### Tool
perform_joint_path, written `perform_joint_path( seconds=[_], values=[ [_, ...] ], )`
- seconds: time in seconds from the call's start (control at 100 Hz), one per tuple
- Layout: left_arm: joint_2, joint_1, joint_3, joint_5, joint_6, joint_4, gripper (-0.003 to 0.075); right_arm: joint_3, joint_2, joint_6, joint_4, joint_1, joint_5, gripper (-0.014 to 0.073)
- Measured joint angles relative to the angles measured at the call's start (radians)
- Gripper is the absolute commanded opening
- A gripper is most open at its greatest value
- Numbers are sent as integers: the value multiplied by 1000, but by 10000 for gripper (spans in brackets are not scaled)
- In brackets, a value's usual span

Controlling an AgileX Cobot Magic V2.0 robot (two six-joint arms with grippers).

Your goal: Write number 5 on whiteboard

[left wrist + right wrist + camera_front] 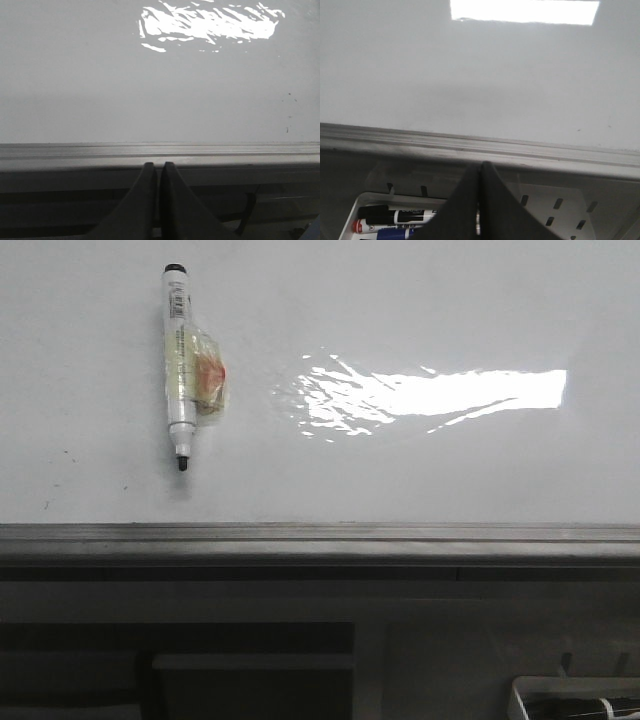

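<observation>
The whiteboard [420, 300] is unmarked; the uncapped marker [180, 370] lies ready, left gripper [159, 172] and right gripper [480, 172] closed empty.

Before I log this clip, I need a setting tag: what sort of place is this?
Probably an office or lab writing station: a flat whiteboard with a metal edge rail, a marker lying on it, and a white tray of spare markers below.
</observation>
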Motion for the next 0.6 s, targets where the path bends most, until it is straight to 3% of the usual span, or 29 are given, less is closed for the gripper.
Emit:
perform_joint_path(
  seconds=[0.21,0.34,0.48,0.6],
  values=[
    [0,0,0,0,0,2,-20,0,0,0,-9,0,0,-64],
    [0,0,0,0,0,22,-20,4,0,0,-156,0,-45,-64],
    [0,0,0,-28,0,-24,-20,6,0,0,-200,0,-346,-62],
    [0,0,0,-132,0,-263,-20,6,0,83,-164,0,-597,-62]
  ],
)
